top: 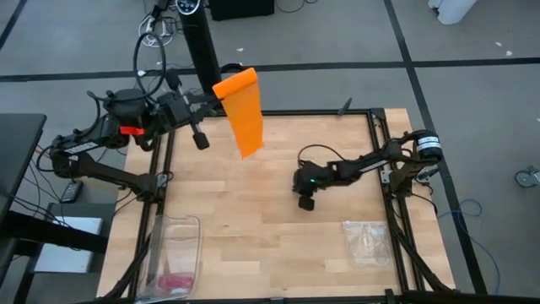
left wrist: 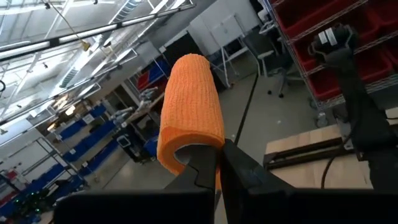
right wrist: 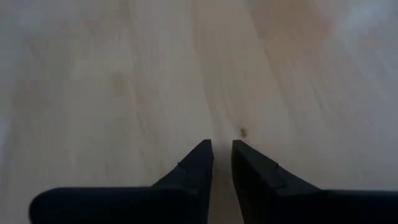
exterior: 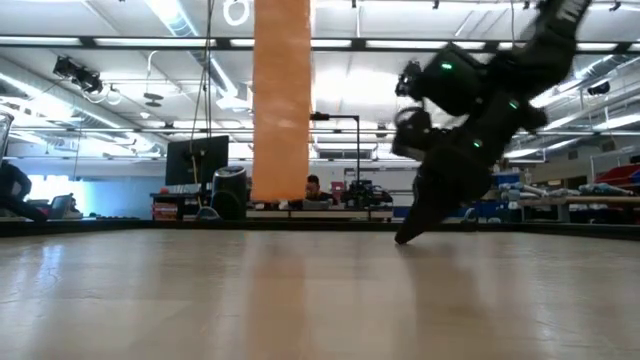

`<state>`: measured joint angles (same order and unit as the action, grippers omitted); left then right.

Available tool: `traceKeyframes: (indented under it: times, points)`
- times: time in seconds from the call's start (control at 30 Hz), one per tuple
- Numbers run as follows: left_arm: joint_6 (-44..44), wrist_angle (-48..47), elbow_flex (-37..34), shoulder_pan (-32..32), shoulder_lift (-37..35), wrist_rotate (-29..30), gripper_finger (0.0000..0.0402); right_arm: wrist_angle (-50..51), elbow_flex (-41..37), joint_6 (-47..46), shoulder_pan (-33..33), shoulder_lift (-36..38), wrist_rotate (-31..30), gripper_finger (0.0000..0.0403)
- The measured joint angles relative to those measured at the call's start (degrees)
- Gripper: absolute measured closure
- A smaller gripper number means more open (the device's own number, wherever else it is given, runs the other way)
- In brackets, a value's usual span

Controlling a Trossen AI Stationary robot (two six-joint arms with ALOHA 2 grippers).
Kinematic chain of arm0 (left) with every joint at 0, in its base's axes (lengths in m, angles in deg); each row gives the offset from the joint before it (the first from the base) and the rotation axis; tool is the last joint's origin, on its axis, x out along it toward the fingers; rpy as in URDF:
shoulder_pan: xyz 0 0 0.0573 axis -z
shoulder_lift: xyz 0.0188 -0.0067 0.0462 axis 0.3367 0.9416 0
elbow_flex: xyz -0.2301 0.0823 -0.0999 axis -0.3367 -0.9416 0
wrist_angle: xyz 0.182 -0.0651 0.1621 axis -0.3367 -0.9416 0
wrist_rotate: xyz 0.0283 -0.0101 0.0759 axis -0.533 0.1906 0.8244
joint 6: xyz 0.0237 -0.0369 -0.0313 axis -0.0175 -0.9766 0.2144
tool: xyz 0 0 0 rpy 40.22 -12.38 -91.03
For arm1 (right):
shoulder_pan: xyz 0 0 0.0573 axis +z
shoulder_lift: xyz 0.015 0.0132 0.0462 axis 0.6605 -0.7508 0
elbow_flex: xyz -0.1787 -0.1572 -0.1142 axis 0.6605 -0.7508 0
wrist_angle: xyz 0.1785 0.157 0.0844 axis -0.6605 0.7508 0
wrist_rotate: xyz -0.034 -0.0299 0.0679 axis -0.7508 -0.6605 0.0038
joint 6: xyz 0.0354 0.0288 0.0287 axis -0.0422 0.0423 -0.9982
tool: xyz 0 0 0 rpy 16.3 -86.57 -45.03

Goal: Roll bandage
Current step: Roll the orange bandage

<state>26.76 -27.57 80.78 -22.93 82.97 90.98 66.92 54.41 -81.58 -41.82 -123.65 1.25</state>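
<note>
High above the far left part of the counter (top: pixel 278 245), the bandage (top: pixel 240 110) hangs partly rolled, the rest of it a long flat orange strip, with its lower end free in the air and not touching the wood. Its top end is wound into a thick roll that sticks out beyond the left claw (left wrist: pixel 217 168), which pinches the fabric between fingers pressed together. The strip looks light and soft, a stretchy woven cloth; it folds easily and I think it will swing when the arm moves. It is probably not slippery, because the weave is rough, and not fragile. For rolling, the best place to take hold seems to be the loose lower end, across its full width, so that the next turn stays straight.

The right claw (top: pixel 305 201) is low over the middle of the counter, well apart from the bandage, with its tip at the wood. Its fingers stand nearly together with only a thin gap, and they hold nothing.

By count: one bandage, two arms with one claw each, one clear plastic bin (top: pixel 175 253) at the near left corner with one small pink bundle (top: pixel 175 280) inside, and one clear plastic bag (top: pixel 367 239) lying flat near the right edge.
</note>
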Motion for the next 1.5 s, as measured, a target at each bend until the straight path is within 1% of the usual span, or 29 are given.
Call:
traceKeyframes:
  times: [0.1,0.17,0.23,0.3,0.4,0.53,0.67,0.83,1.0,1.1,1.2,1.27,1.43,1.5]
  points:
    - [0.0,-0.2,0.0,0.4,0.0,0.8,0.0391,-20.0,-8.3,-5.2,0.9,-0.6,-0.3,0.0342]
    - [0.0,-0.6,0.0,0.4,-0.1,1.1,0.0391,-29.8,-11.6,-7.0,1.5,-1.2,0.3,0.0344]
    - [0.0,-1.2,0.0,0.4,0.0,1.2,0.0391,-36.8,-13.4,-8.5,1.7,-1.3,0.3,0.0346]
    - [0.0,-1.5,0.0,0.4,0.0,1.2,0.0391,-37.9,-13.3,-10.3,1.9,-1.7,0.0,0.0349]
    - [0.0,-1.6,0.0,0.4,0.0,1.2,0.0391,-38.7,-11.7,-10.4,2.1,-1.8,3.2,0.0354]
    - [0.0,-1.7,0.0,0.4,0.0,1.2,0.0391,-39.0,-8.6,-7.6,3.2,-2.1,4.0,0.0358]
    - [0.0,-1.8,0.0,0.4,0.0,1.1,0.0391,-39.1,-6.4,-4.6,2.9,-1.6,3.6,0.0343]
    - [-0.2,-1.8,0.0,0.5,0.0,0.6,0.0391,-39.0,-5.0,0.4,-0.3,0.7,1.7,0.0301]
    - [-0.3,-0.7,0.0,1.7,0.0,0.5,0.0391,-38.4,-4.5,3.5,-6.1,3.3,0.9,0.0244]
    - [-0.3,0.1,0.0,2.8,0.0,0.5,0.0391,-38.1,-4.5,3.9,-9.8,3.6,2.2,0.0208]
    - [-0.3,0.7,0.0,3.7,0.0,0.5,0.0391,-38.0,-4.5,4.2,-12.8,3.4,4.8,0.0177]
    - [-0.3,0.8,0.0,4.1,0.0,0.5,0.0391,-37.7,-4.5,4.3,-14.2,3.0,5.2,0.016]
    - [-0.1,2.4,0.0,4.9,0.0,0.5,0.0391,-37.9,-4.5,5.7,-16.7,3.0,5.4,0.0129]
    - [0.0,2.8,0.0,5.1,0.0,0.5,0.0391,-37.8,-4.2,5.8,-17.4,3.0,6.7,0.0121]
